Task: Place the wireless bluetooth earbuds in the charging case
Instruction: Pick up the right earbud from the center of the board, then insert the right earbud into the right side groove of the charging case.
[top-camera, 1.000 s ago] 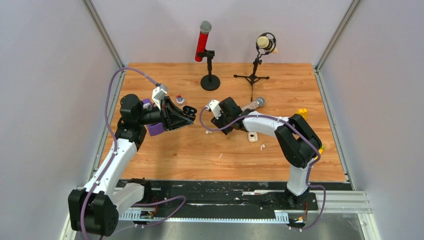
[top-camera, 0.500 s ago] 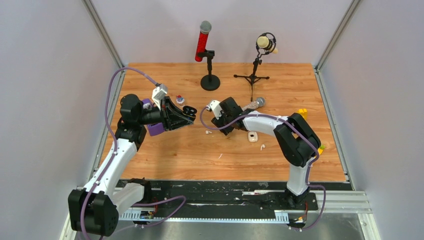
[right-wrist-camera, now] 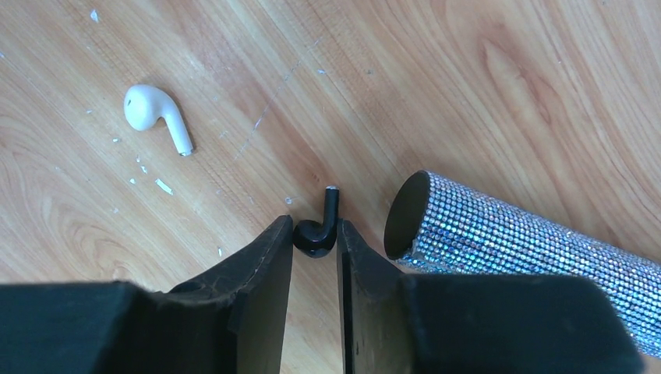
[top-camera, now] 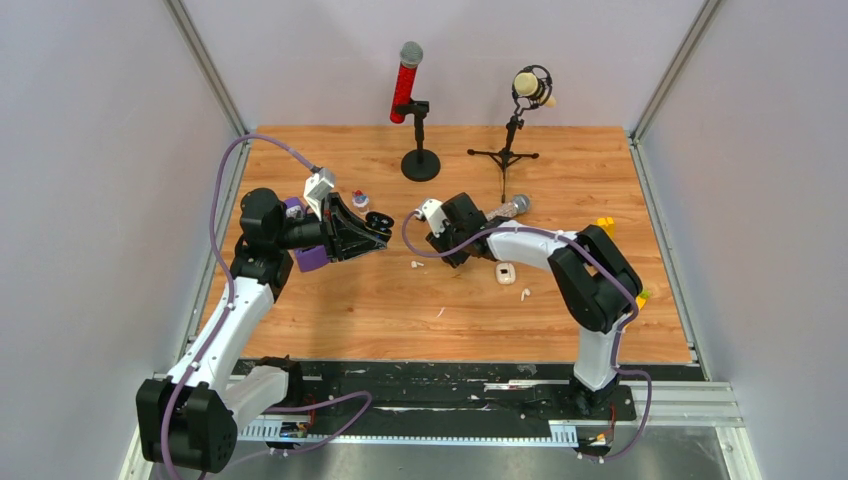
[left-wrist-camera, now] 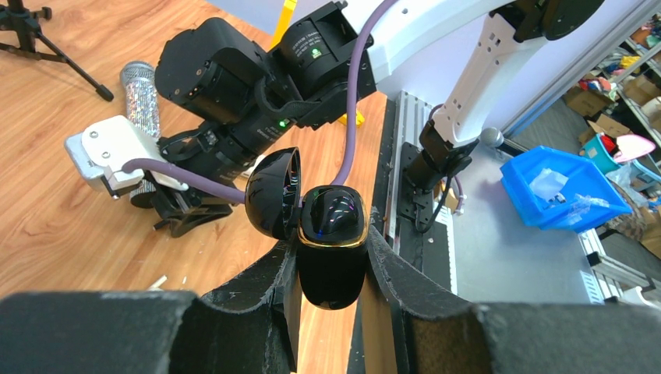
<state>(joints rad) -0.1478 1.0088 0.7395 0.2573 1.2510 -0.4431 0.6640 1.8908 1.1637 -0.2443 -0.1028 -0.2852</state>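
My left gripper [left-wrist-camera: 331, 269] is shut on a glossy black charging case [left-wrist-camera: 331, 249] and holds it above the table with its lid [left-wrist-camera: 273, 191] hinged open to the left. In the top view the case [top-camera: 379, 221] sits at the tip of the left gripper [top-camera: 372, 234]. My right gripper [right-wrist-camera: 313, 234] is shut on a small black earbud [right-wrist-camera: 318, 226], stem pointing away, close over the wood. A white earbud [right-wrist-camera: 156, 115] lies on the table up and left of it, and it also shows in the top view [top-camera: 417, 264]. I cannot make out the right gripper's tips in the top view.
A glittery silver microphone [right-wrist-camera: 530, 241] lies right beside the right fingers. A white case [top-camera: 505, 272] and another white earbud [top-camera: 525, 293] lie near the right arm. A purple object [top-camera: 308, 258] sits under the left arm. Two microphones on stands [top-camera: 420, 160] [top-camera: 505, 155] stand at the back.
My right gripper has come down slightly, and the white earbud on the table now shows clear of it. The left arm with the case has not moved.
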